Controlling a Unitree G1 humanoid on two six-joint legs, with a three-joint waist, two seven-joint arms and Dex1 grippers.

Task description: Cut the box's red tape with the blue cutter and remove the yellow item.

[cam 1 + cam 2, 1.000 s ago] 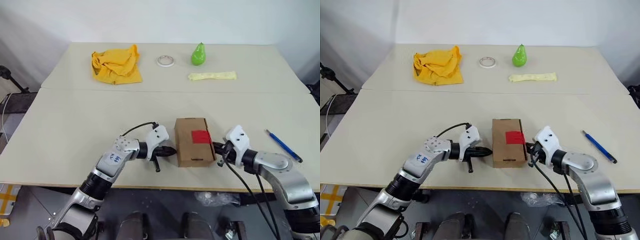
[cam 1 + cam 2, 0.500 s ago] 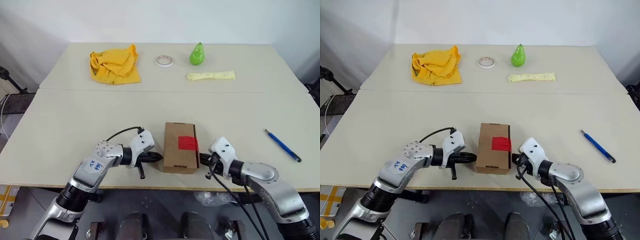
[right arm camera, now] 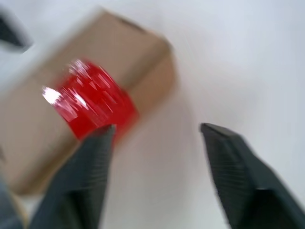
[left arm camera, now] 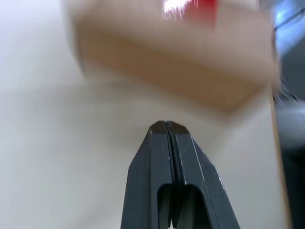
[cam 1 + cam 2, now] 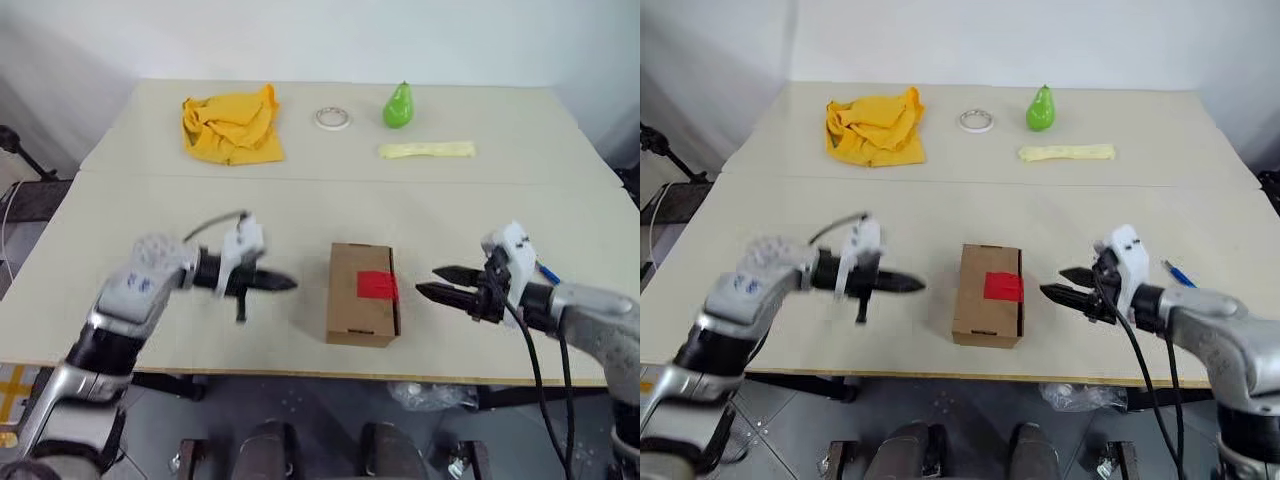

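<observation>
The brown box (image 5: pixel 361 294) lies near the table's front edge, with the red tape (image 5: pixel 377 287) on its top toward the right side. My left gripper (image 5: pixel 290 284) hovers shut to the left of the box, clear of it, pointing at its side (image 4: pixel 167 62). My right gripper (image 5: pixel 430 281) hangs open and empty to the right of the box, facing the red tape (image 3: pixel 95 100). The blue cutter (image 5: pixel 1176 274) lies on the table behind my right hand, mostly covered by it. The yellow item is in plain view.
At the back of the table lie a yellow-orange cloth (image 5: pixel 232 125), a white tape roll (image 5: pixel 332 118), a green pear (image 5: pixel 398 105) and a pale yellow strip (image 5: pixel 427 150). The table's front edge (image 5: pixel 300 375) runs close below the box.
Both grippers, earlier pressed against the box's two sides, have drawn back and risen. The right gripper has opened. The box slid a little to the left before they left it.
</observation>
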